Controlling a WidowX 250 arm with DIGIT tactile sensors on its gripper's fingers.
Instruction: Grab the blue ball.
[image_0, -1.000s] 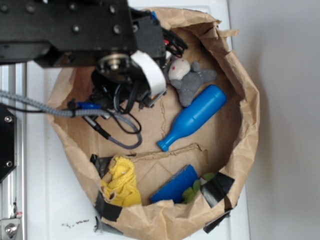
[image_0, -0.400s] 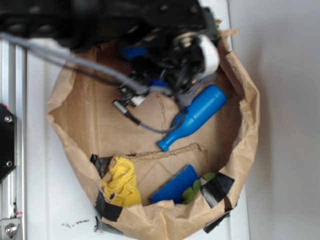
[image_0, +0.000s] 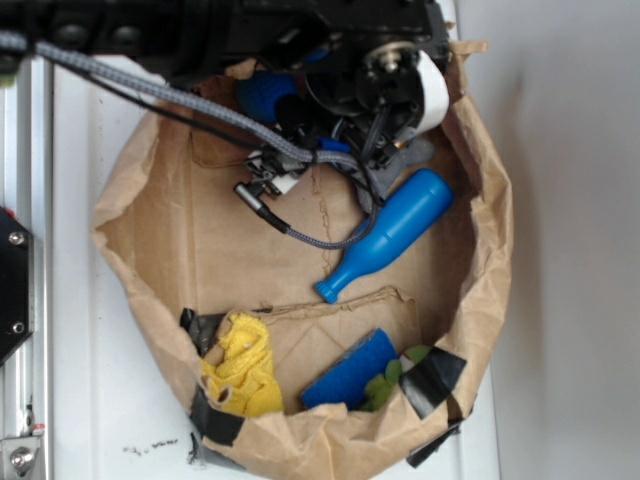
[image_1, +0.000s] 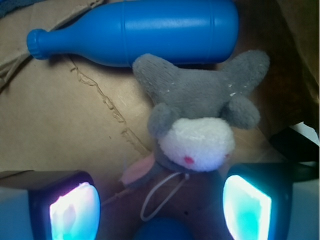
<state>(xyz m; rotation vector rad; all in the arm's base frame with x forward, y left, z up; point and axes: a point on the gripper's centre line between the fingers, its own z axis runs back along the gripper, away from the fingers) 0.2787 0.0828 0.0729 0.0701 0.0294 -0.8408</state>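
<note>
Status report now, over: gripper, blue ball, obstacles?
Gripper open, empty. Blue ball beside it, not grasped. Plush mouse just ahead of the fingers.

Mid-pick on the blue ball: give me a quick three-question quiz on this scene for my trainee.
1. True or false: the gripper has its jaws open.
2. What lies just ahead of the jaws in the wrist view? A. plush mouse B. yellow cloth C. blue sponge
3. In the exterior view, is the blue ball near the top or the bottom of the paper bag?

Key: 1 true; 2 A; 3 top.
</note>
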